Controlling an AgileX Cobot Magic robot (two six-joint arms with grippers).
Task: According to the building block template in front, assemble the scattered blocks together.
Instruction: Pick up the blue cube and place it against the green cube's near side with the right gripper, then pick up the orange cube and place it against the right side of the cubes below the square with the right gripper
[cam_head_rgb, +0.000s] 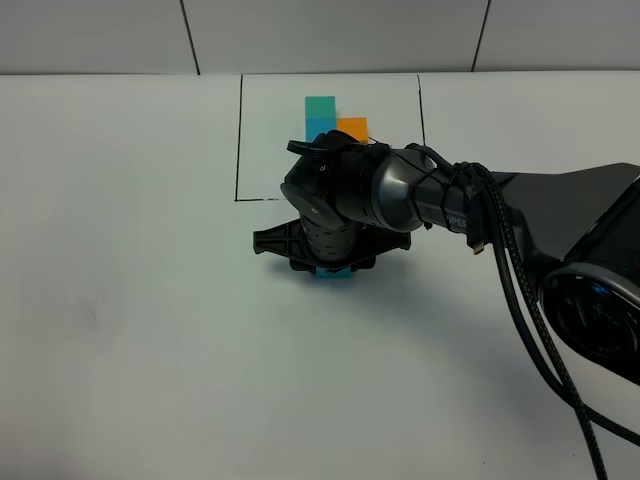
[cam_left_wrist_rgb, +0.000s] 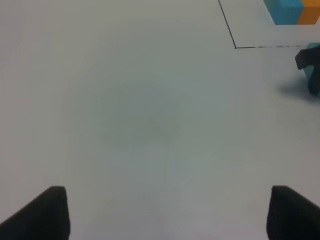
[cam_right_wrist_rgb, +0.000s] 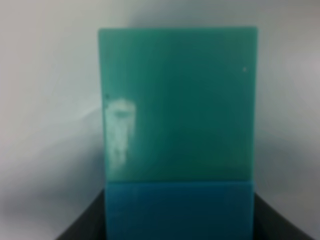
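The step in hand is judged to be the joining of the first two loose cubes. The blue cube (cam_right_wrist_rgb: 180, 212) is clamped between the closed fingers of the right end effector (cam_head_rgb: 332, 268). In the right wrist view it is seen flush against one face of the green cube (cam_right_wrist_rgb: 177, 100), with no gap visible between them. The pair sits on the tabletop (cam_head_rgb: 120, 320) just outside the black frame (cam_head_rgb: 240, 140) of the template (cam_head_rgb: 328, 120), on its robot side. The left end effector (cam_left_wrist_rgb: 167, 215) is spread wide with nothing between its fingers, and is kept well apart from the template.

The next move is judged to call for a clean release, so that the blue cube is not dragged off the green one. The orange cube must then be fetched. It is not seen in any view, and whether it is hidden beneath the arm cannot be told.

The green cube is matte teal, with a pale smear on the face that shows. The blue cube is plain and of matching width. In the template, green and blue are set in a line, with orange beside the blue.
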